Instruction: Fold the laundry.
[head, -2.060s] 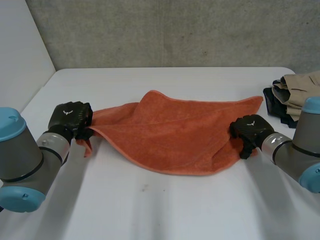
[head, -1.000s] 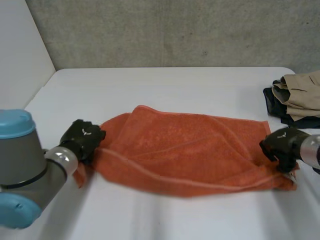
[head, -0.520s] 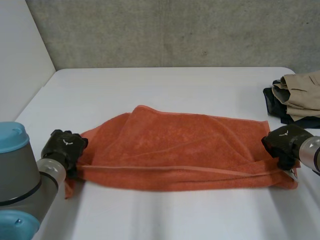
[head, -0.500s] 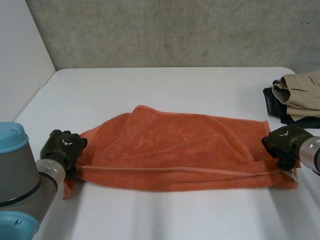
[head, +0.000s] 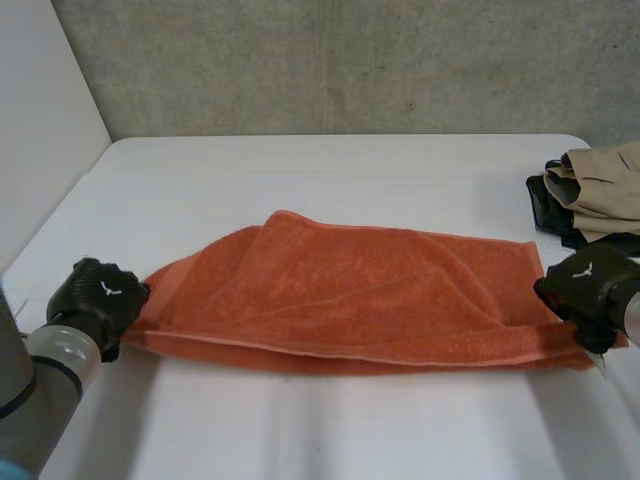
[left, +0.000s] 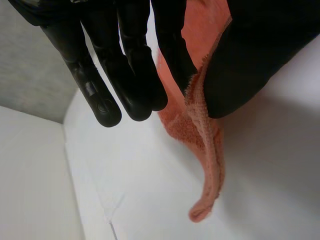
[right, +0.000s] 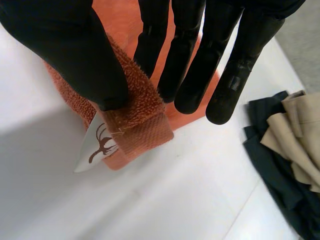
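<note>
- Left hand (head: 95, 300), low on the white table (head: 300, 170): thumb and straight fingers pinch the orange towel (head: 350, 290) by its end edge. A loose strip of cloth trails past the thumb tip.
- Right hand (head: 590, 285), likewise low: thumb clamps the doubled corner, with its white label (right: 97, 145), against the fingers.
- Over the last two seconds both hands have drawn outward and nearer the robot. The sagging towel now lies stretched between them, near edge straight. The half-fold is not set yet; laying the towel out farther from the robot is probably next.
- Beyond the right hand: pile of beige and dark garments (head: 590, 195), apart from the towel.
</note>
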